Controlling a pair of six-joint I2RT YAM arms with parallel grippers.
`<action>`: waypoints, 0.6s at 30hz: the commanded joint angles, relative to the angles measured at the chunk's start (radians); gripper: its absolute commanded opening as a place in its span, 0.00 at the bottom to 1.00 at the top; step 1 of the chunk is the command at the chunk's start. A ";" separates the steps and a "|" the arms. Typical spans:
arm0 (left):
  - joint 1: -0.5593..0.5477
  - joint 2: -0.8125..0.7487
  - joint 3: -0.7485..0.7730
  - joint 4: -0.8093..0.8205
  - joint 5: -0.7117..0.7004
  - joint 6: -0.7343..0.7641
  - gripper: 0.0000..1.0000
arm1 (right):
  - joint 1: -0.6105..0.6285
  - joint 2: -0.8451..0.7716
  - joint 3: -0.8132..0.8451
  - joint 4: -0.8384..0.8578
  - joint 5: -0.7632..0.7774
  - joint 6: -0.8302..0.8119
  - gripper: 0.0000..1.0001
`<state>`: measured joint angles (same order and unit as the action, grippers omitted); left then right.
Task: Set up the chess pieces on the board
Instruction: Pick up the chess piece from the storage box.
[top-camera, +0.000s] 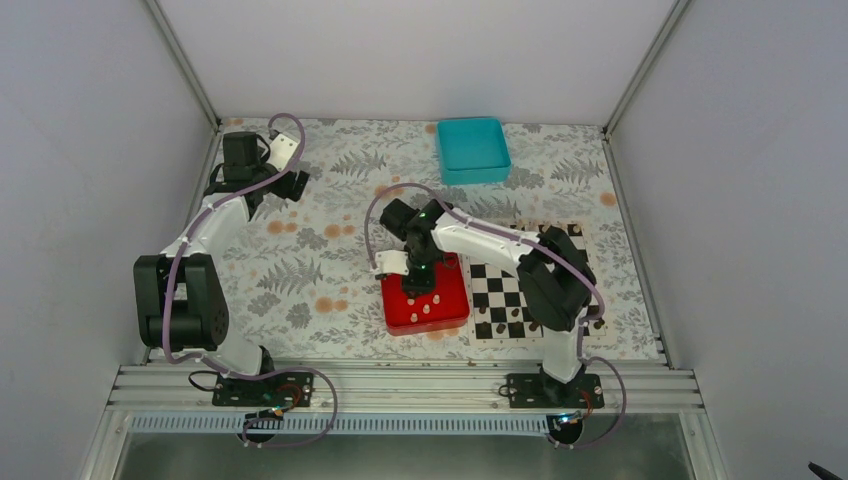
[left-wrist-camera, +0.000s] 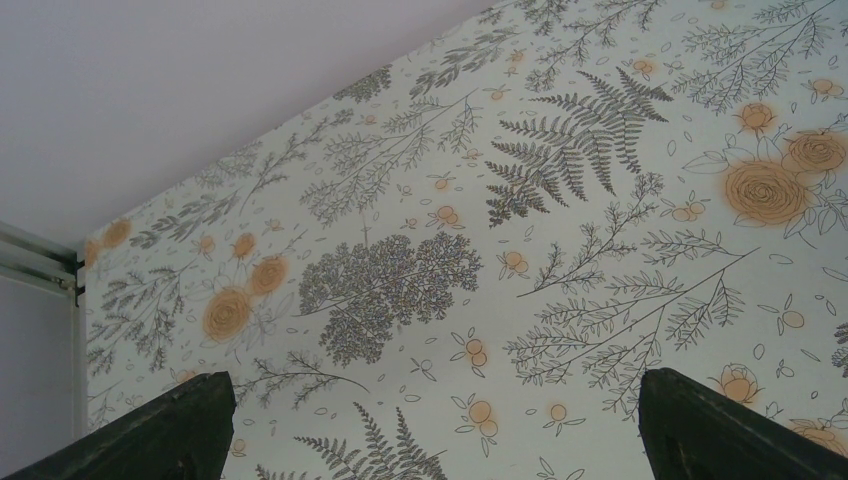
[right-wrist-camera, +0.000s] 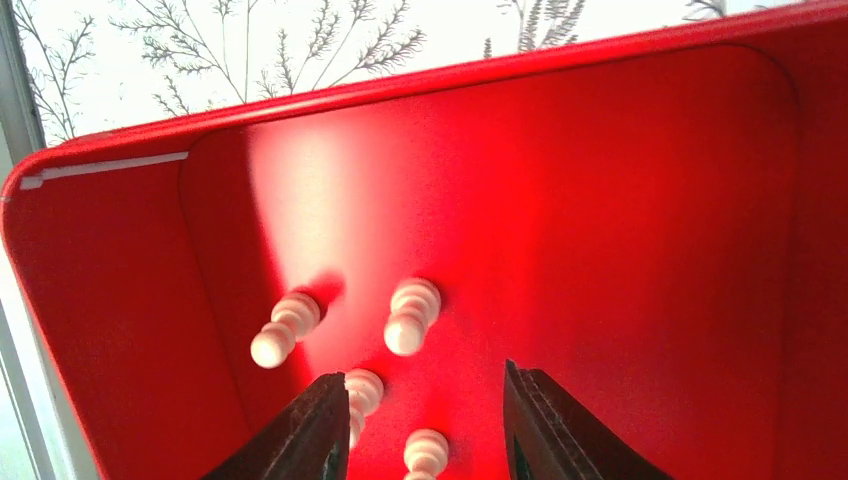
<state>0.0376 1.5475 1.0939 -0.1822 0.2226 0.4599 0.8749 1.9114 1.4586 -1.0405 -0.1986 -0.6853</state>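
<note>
1. Chess pieces, the pale ones, stood upright on the floor of the red tray, which sat just left of the board.
2. The right gripper hung low over the tray with its jaws partly apart and nothing held. One piece stood between them, and another was hard against the left-hand finger.
3. The left gripper stood spread wide and empty over the floral table cover, well away from the tray.
4. My judgement: I should centre on the piece between the jaws, descend squarely and close across its body. The neighbouring piece risked being nudged or pinched along with it, and a standing piece may topple.
</note>
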 joint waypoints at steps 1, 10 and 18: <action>0.005 -0.007 0.003 0.010 0.023 0.005 1.00 | 0.019 0.034 -0.019 0.034 -0.013 0.032 0.41; 0.007 -0.006 0.001 0.012 0.024 0.004 1.00 | 0.032 0.067 -0.055 0.073 -0.009 0.038 0.42; 0.007 -0.009 -0.002 0.012 0.022 0.003 1.00 | 0.037 0.093 -0.059 0.099 -0.036 0.035 0.41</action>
<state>0.0376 1.5475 1.0939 -0.1818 0.2226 0.4599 0.8986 1.9793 1.4078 -0.9710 -0.2028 -0.6598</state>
